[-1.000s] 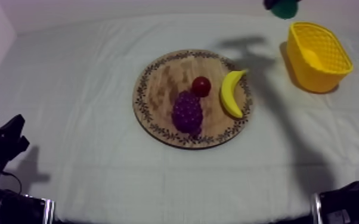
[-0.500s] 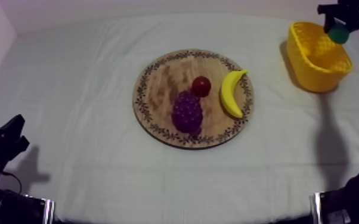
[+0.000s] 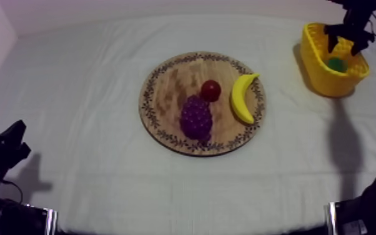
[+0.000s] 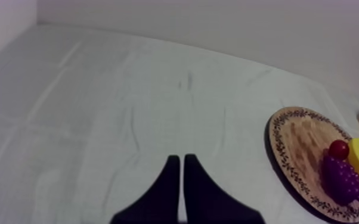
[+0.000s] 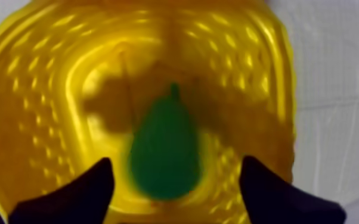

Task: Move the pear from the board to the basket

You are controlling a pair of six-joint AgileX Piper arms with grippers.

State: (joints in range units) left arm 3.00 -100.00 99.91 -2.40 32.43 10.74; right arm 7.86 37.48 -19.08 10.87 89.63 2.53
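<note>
The green pear [image 3: 336, 64] lies inside the yellow basket [image 3: 325, 82] at the table's far right. My right gripper [image 3: 345, 42] hangs just above the basket, open, with nothing held. From the right wrist view the pear [image 5: 165, 149] rests on the basket's floor [image 5: 50, 107], and my right gripper [image 5: 175, 164] has its black fingers [image 5: 68, 199] spread wide on either side of it. My left gripper [image 3: 6, 150] sits low at the left edge; its fingers [image 4: 179, 179] lie together as a narrow wedge over bare cloth.
The round wooden board [image 3: 150, 119] in the table's middle carries a bunch of grapes [image 3: 196, 117], a small red fruit [image 3: 210, 90] and a banana [image 3: 242, 98]. The left wrist view has the board [image 4: 289, 149] off to the side.
My right gripper came over the basket holding the pear, dropped lower and opened. The pear now lies in the basket. The left arm stayed still.
</note>
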